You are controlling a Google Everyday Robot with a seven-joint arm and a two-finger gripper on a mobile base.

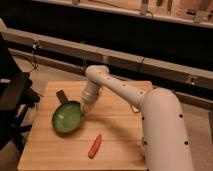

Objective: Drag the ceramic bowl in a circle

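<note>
Desk (122,142): a pale wooden top fills the foreground and carries every loose item, with bare board around them, which a sliding loop will likely need.
Carrot-shaped stick (95,145): the small orange-red piece lies nearest the front edge, to the right of and below the bowl and apart from it. It sits close enough that a wide circle could brush it.
Robot body (164,131): the white column rises at the desk's right side, placed so the arm can reach across the board to the left.
Ceramic bowl (65,120): the glossy green dish is tilted over the left half of the desk, mouth up, apparently empty.
Gripper (85,107): it points down at the bowl's right rim, at or just over the edge. That looks like a hold chosen to push or pull the dish along the wood without lifting it fully. Whether it is clamped on the rim or spread cannot be told from this view.
Black block (62,96): the small dark rectangle lies just behind the bowl's far edge, touching or nearly so, and is the closest obstacle to a circular path.
Arm (120,91): the white link runs from the body up and left to a bent joint above the gripper, keeping the wrist over the rim.
Dark furniture (15,97): a black shape stands off the desk's left edge.
Background (150,60): grey ledges cross the dim back wall.
</note>
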